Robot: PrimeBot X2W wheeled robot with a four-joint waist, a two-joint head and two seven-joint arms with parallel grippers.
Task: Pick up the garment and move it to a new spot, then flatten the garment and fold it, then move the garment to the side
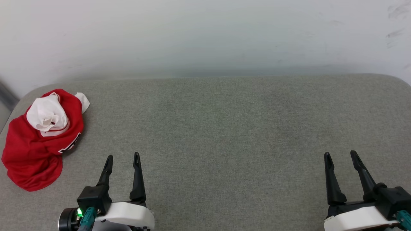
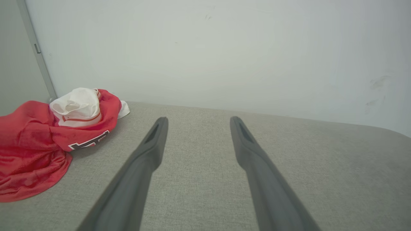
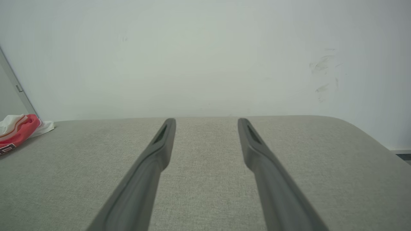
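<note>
The garment (image 1: 35,150) lies crumpled in a red heap at the far left of the grey cushioned surface, a white sleeve bunched on top and a strip of black white-edged lettering showing at its right edge. My left gripper (image 1: 123,156) stands open at the lower left, to the right of the heap and apart from it. In the left wrist view the garment (image 2: 32,150) sits left of the open left gripper (image 2: 196,118). My right gripper (image 1: 340,154) is open at the lower right, far from the cloth. The right wrist view catches a corner of the garment (image 3: 17,130) at its left edge, beyond the open right gripper (image 3: 206,120).
The grey fabric surface (image 1: 224,128) stretches wide between the grippers, with rounded back corners. A pale wall (image 1: 205,35) rises right behind it. A grey vertical strip (image 2: 37,51) runs down the wall near the garment.
</note>
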